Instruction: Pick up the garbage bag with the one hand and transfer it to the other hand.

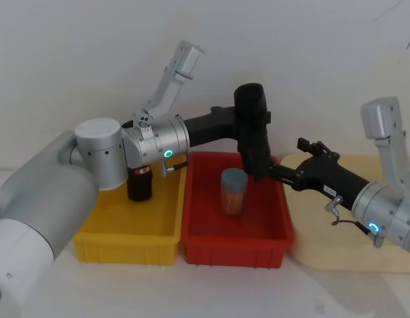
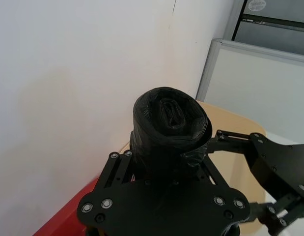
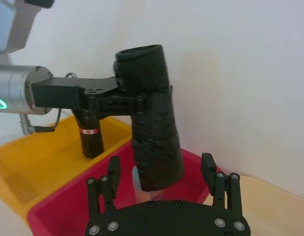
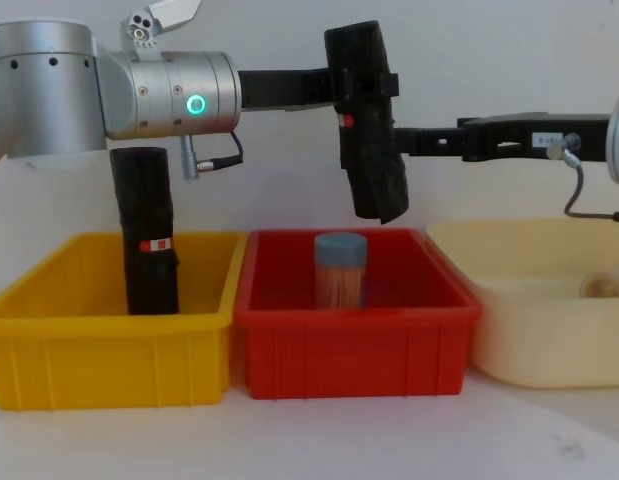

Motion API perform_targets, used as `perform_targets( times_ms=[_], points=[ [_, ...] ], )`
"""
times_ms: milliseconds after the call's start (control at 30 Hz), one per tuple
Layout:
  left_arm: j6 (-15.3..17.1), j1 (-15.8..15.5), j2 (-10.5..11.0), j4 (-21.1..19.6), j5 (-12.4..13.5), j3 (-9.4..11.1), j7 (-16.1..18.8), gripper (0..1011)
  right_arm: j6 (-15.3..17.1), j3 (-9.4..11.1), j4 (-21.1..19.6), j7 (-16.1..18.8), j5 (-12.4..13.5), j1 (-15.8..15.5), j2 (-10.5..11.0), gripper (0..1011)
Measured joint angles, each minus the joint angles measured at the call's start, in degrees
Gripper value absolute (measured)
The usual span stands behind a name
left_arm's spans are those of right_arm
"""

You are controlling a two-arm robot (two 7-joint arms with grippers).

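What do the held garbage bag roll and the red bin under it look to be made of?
Garbage bag roll: thin black plastic film, slightly glossy; wrinkled wound layers and folded end show in the left wrist view. The left gripper holds it; the right gripper is at its lower part. Red bin: likely rigid moulded plastic, smooth, with a thick rim.

Red bin point(image 4: 289, 345) holds a blue-lidded jar point(image 4: 341, 270), beside yellow bin point(image 4: 49, 350)
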Motion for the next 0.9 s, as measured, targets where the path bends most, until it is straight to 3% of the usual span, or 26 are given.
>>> perform_targets(
  times_ms=[367,900],
  points=[
    [0.1,-0.3,-0.2,0.5,-0.1,0.1,-0.3,371,-0.8,-2.2,1.9,0.8,-0.6,1.5,-0.2,999],
    [0.1,-0.4,-0.3,0.7,-0.1,0.2,-0.4,371,-0.7,-5.8,8.1,-2.2,-3.5,5.8,-2.8,999]
  ],
)
